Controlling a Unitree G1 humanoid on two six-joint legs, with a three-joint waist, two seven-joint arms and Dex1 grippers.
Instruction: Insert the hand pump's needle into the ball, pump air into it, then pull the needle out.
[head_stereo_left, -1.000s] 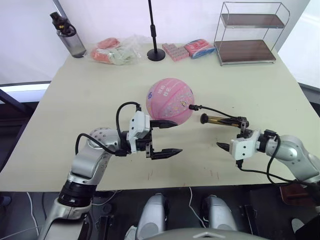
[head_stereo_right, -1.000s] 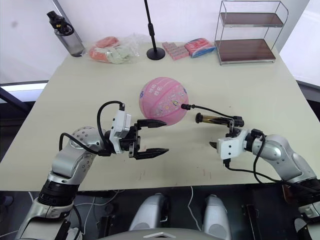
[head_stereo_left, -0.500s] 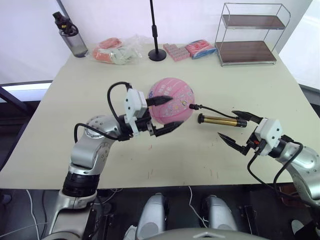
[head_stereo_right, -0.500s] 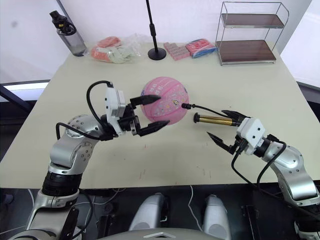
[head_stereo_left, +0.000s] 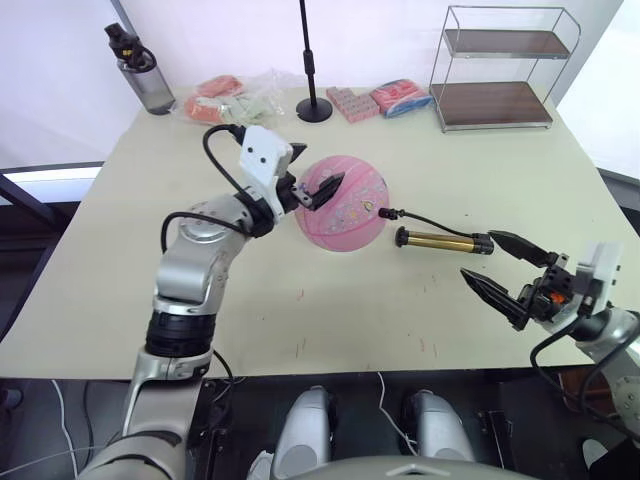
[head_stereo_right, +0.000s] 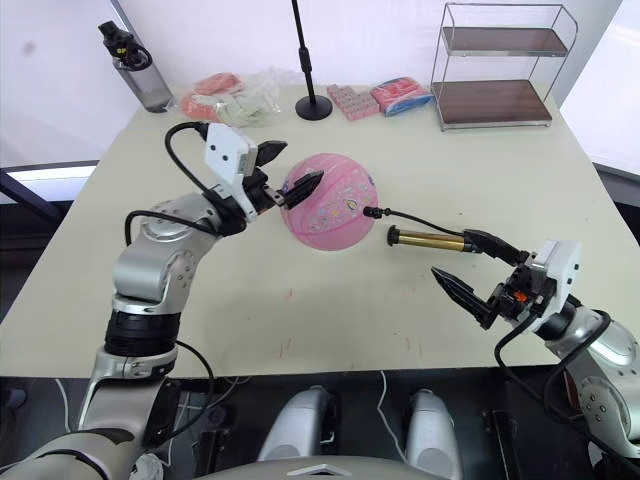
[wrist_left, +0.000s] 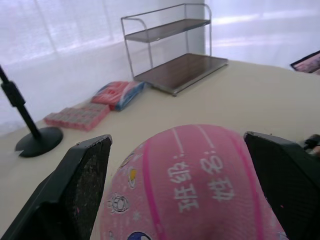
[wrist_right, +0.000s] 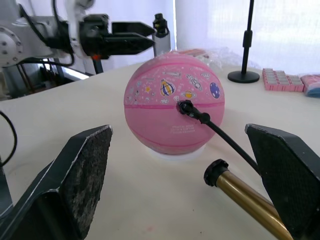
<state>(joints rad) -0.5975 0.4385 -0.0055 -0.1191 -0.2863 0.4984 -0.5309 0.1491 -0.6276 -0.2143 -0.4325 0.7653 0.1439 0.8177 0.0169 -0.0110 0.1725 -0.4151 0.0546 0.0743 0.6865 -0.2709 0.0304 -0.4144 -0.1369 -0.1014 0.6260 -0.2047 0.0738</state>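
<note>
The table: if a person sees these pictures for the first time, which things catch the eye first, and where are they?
The pink ball stands out at the middle of the table, with the left gripper open around its far-left side. To its right lies the gold pump, its black hose running to the fitting plugged into the ball. The right gripper hangs open near the pump's handle end, not holding it.

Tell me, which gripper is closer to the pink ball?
Left. The left gripper is open right over the ball, up against its top. The right gripper, open too, sits farther off, close to the end of the hand pump lying on the table.
</note>
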